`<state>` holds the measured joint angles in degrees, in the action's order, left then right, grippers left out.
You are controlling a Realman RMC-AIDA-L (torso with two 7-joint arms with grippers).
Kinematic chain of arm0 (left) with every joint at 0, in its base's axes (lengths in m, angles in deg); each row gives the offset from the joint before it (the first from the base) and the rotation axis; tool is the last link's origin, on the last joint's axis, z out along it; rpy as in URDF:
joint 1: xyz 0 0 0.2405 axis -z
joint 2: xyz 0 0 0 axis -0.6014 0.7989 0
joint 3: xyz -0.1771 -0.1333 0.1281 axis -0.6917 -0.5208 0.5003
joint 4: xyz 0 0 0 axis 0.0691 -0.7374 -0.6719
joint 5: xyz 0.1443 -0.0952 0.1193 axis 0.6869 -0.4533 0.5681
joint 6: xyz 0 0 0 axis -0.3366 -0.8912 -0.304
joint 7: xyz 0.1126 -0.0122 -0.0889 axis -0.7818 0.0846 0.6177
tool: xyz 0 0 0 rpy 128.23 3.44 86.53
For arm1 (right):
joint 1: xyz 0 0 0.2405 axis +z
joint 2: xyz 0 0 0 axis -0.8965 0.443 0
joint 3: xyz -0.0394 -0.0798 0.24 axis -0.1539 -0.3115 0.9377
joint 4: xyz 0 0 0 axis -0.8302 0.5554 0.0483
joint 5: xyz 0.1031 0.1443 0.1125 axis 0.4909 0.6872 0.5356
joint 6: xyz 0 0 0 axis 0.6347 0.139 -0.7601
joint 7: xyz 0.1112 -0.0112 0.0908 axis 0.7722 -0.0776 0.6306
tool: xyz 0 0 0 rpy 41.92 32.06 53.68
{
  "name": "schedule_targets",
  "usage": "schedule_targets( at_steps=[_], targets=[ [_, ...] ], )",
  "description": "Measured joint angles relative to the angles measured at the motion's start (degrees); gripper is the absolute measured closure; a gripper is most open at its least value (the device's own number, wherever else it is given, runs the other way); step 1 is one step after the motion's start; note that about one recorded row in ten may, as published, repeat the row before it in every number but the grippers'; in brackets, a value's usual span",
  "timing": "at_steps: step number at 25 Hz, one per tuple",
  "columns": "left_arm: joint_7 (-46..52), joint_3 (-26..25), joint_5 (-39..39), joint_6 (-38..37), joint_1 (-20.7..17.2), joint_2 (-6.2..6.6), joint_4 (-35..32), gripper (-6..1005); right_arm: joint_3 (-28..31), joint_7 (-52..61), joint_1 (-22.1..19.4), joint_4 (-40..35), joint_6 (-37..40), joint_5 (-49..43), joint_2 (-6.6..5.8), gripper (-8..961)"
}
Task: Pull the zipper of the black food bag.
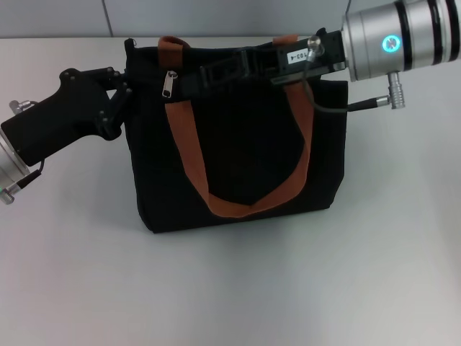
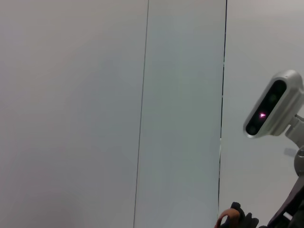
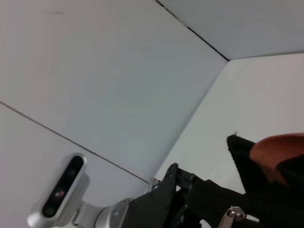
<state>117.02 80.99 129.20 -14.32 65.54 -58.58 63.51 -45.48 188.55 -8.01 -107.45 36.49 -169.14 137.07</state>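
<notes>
Bag braced at its top left corner, zipper tab hanging near it

Black food bag (image 1: 238, 137) standing upright on the white worktop (image 1: 238, 288), front panel facing the head camera, one orange-brown handle (image 1: 238, 202) drooping over that panel in a long loop. Zipper (image 1: 171, 83), a small silver pull tab, dangling from the zip line along the top edge, close to the bag's upper left corner and just inboard of the handle's nearer end. Left end effector (image 1: 119, 97) pressed up against that upper left corner, black fingers lying at the fabric edge just beside the tab; cannot tell whether spread or pinching the fabric. Right end effector (image 1: 230, 72) reaching in along the top edge from the right side, black fingers lying over the zip line well short of the tab, silver wrist behind with a lit blue ring; fingers merging with the black fabric, so cannot tell whether pressed together or parted. Right wrist view: bag corner (image 3: 247, 156) and a patch of orange handle, with the silver tab (image 3: 231, 214) low down beside the dark bulk of the left end effector (image 3: 178, 187). Left wrist view: mostly pale wall, only a sliver of bag and handle at the lower edge.
</notes>
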Motion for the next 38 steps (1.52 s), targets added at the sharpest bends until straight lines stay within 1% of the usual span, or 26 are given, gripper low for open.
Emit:
schedule_targets(
  at_steps=[2, 6, 7, 9, 10, 11, 12, 15, 20, 26, 32, 38],
  targets=[
    [0.0, 0.0, 0.0, 0.0, 0.0, -0.01, 0.0, 955, -0.2, 0.9, 0.2, 0.0, -0.5, 0.0, 0.06, 630],
    [0.0, 0.0, 0.0, 0.0, 0.0, 0.0, 0.0, 953, -0.2, 1.8, 0.4, 0.0, -0.8, 0.2, 0.31, 624],
    [0.0, 0.1, 0.0, -0.1, 0.0, 0.0, 0.0, 952, -0.3, 2.3, 0.7, 0.0, -1.2, 0.3, 0.6, 622],
    [0.0, 0.1, 0.0, -0.1, 0.0, 0.0, 0.0, 951, -0.2, 2.4, 0.7, 0.0, -1.5, 0.3, 0.74, 622],
    [0.0, 0.2, 0.0, -0.1, 0.0, 0.0, 0.0, 951, -0.2, 2.9, 1.0, 0.0, -2.1, 0.3, 1.09, 622],
    [0.0, 0.2, 0.0, -0.1, 0.0, 0.0, 0.0, 950, -0.2, 2.9, 1.0, 0.0, -2.1, 0.3, 1.09, 621],
    [0.0, 0.3, 0.0, -0.1, 0.0, 0.0, 0.0, 949, -0.3, 3.5, 1.3, 0.1, -2.6, 0.2, 1.43, 621],
    [0.0, 0.3, 0.0, -0.2, 0.0, 0.0, 0.0, 947, -0.5, 3.7, 1.5, 0.3, -3.4, 0.1, 1.63, 621],
    [-0.1, 0.3, 0.0, -0.3, 0.0, -0.07, 0.0, 944, -1.0, 3.9, 1.8, 0.9, -5.3, 0.2, 2.4, 622],
    [-0.1, 0.1, 0.0, -0.4, 0.0, -0.09, 0.0, 941, -1.0, 3.7, 1.9, 1.5, -5.7, 0.5, 2.52, 621],
    [-0.1, 0.0, 0.0, -0.6, 0.2, -0.09, 0.1, 937, -0.7, 3.0, 0.4, 1.5, -5.5, 1.9, 2.53, 620],
    [-0.1, 0.1, 0.0, -0.7, 0.9, -0.09, 0.7, 934, -1.0, 2.6, 0.2, 1.5, -5.7, 2.6, 2.53, 621]
  ],
)
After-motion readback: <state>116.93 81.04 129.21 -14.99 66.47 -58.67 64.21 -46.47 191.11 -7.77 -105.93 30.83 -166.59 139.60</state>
